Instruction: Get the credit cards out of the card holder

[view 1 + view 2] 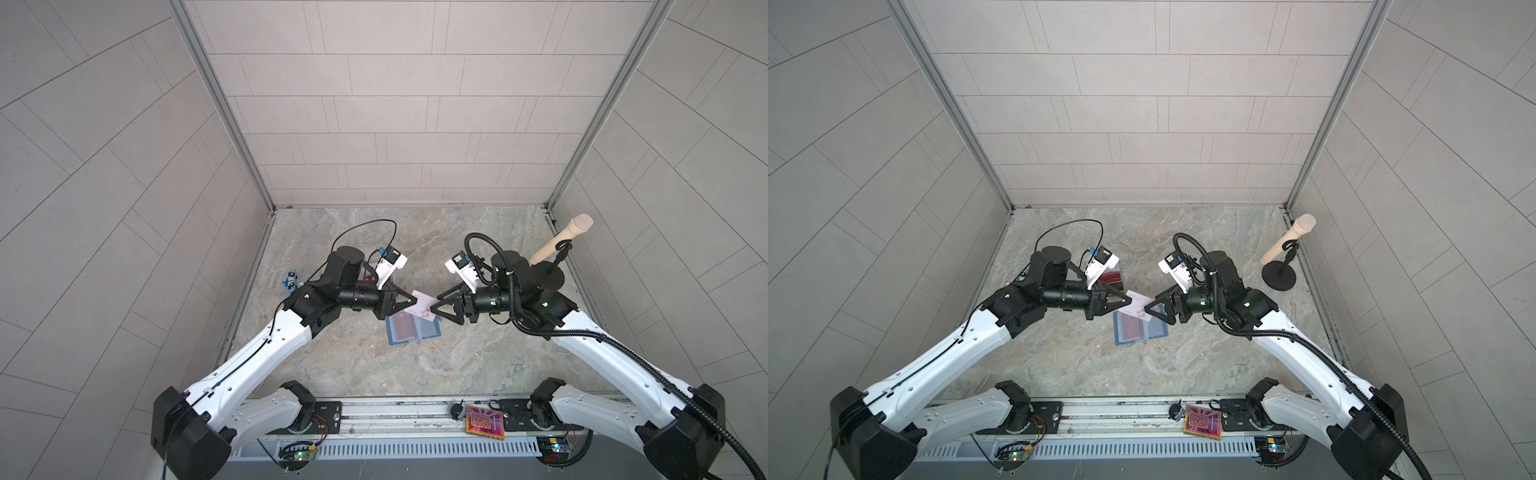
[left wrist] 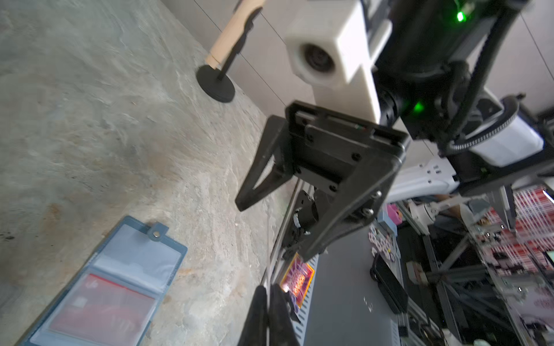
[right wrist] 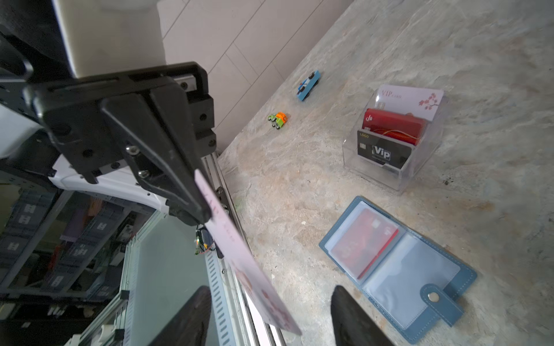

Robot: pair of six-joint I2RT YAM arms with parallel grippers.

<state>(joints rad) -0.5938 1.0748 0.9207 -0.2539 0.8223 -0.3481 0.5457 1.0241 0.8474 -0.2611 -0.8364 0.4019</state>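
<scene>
Left claw (image 1: 415, 300), reaching in from the left, is pinched tight on one end of a pale pink card (image 1: 424, 305) and holds it in the air above the table. Right claw (image 1: 436, 303) faces it from the other side with its jaws spread wide around the card's far end, gripping nothing. This looks like a handover, with the left arm bearing the card alone.

Beneath the card, the slate-blue card holder (image 3: 398, 269) lies open and flat, snap tab loose, so its clear sleeves face up. A red card (image 3: 362, 242) sits in one sleeve, not yet taken out; the sleeve beside it looks empty.

Across the table from left to right:
- a small blue toy car (image 1: 289, 279) sits near the left wall
- a clear stand (image 3: 392, 167) holds three cards upright in tiers
- the holder lies in the middle
- a beige microphone (image 1: 557, 245) on a round black base stands near the right wall

The table (image 1: 415, 374) is grey-beige marbled stone, closed in on three sides by pale grey tiled walls. An orange-pink patterned tile (image 1: 485, 422) rests on the front rail.
</scene>
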